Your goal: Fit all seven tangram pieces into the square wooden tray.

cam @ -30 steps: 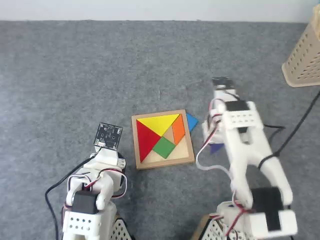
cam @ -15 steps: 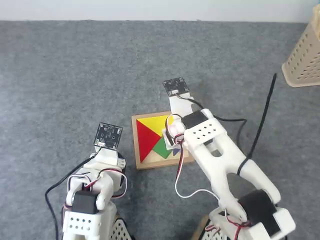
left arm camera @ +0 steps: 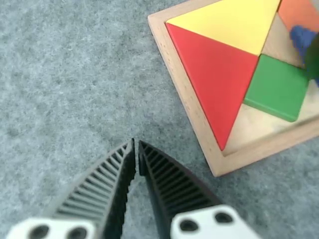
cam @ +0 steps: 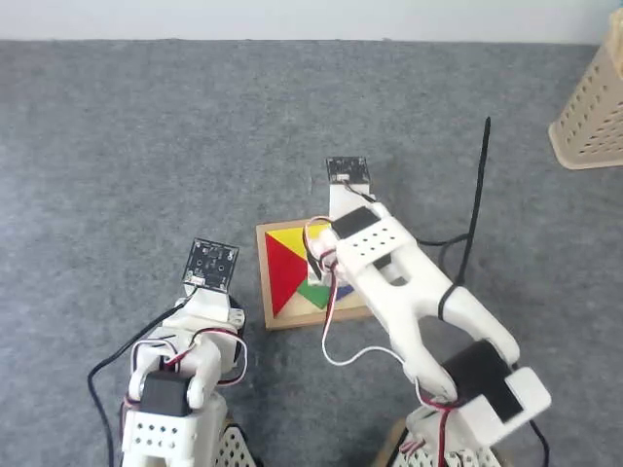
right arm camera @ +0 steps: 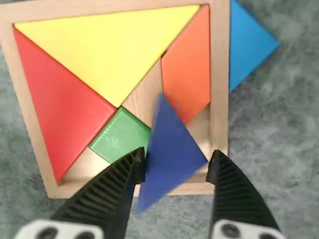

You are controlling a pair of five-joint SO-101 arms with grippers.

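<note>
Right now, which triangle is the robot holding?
The dark blue triangle, in the right gripper. The red triangle and yellow triangle lie in the tray; the light blue triangle lies outside it.

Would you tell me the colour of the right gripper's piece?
Dark blue triangle, clearest in the right wrist view.

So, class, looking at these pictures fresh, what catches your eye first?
The right gripper holds a dark blue triangle tilted above the square wooden tray, near the green square. In the tray, the big yellow triangle and red triangle fill about half, while a light blue triangle lies just outside the rim.
</note>
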